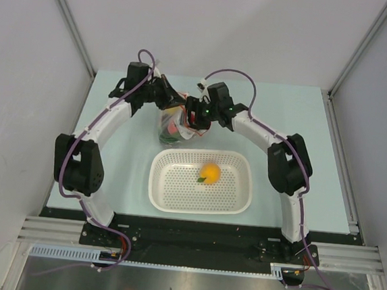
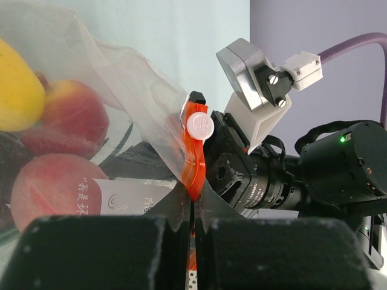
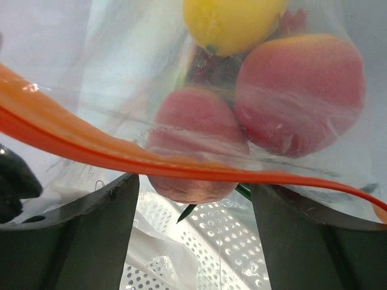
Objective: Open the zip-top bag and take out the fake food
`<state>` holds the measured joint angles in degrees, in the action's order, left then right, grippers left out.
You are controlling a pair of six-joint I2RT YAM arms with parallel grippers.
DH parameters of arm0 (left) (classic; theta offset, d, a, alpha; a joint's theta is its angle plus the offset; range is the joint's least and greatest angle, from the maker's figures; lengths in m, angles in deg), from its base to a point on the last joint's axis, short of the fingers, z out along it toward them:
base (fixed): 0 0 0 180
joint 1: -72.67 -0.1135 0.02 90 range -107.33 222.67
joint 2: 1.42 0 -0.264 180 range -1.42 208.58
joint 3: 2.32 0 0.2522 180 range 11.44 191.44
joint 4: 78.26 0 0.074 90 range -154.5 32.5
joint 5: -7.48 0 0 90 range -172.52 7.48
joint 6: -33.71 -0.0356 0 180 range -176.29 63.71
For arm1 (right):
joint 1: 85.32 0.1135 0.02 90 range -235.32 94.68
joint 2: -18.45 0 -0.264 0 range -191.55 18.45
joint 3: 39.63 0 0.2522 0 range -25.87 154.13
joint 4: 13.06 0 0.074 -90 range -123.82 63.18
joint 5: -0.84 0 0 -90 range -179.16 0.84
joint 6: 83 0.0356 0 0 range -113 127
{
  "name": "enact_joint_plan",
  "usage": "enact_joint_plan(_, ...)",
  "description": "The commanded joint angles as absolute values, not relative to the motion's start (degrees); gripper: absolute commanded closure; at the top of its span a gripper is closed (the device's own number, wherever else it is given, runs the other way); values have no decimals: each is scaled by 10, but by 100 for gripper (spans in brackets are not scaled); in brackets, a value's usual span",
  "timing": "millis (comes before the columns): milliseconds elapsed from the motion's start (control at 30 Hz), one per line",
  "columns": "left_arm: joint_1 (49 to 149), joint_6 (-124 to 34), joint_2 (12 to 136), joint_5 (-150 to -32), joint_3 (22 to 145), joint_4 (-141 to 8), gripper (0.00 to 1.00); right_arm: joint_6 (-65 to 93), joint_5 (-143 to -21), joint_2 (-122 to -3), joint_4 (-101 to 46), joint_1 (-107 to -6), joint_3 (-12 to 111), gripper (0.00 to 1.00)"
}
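I had basket [image 1: 159,183] mid-table [image 1: 284,119], toward arm bases, toy orange [image 1: 209,171] lying in it. Zip-top bag [image 1: 173,126] stood just behind basket's far left rim, fake food [image 2: 51,187] piled inside. My left gripper [image 2: 193,241] was at bag's left, pinched on zip strip [image 2: 195,151]. My right gripper [image 1: 196,115] was at bag's right, strip running across between its spread fingers. In right wrist view, basket lay below bag.
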<state>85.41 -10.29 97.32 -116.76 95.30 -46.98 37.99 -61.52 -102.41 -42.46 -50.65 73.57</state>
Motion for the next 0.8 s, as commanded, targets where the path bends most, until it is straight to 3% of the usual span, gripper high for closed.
enact_joint_plan(0, 878, -61, 944, -1208, 946, -526, 100, 393, -602, -1027, -385, -506, 739, 21)
enact_joint_plan(167, 880, -62, 946, -1213, 945, -521, 100, 403, -609, -1035, -389, -505, 743, 22)
enact_joint_plan(300, 880, -61, 944, -1215, 938, -522, 100, 422, -623, -1048, -389, -505, 752, 30)
enact_joint_plan(567, 880, -55, 940, -1220, 934, -531, 100, 418, -646, -1073, -419, -499, 785, 28)
enact_joint_plan(767, 880, -55, 942, -1223, 936, -528, 100, 418, -668, -1078, -433, -503, 791, 39)
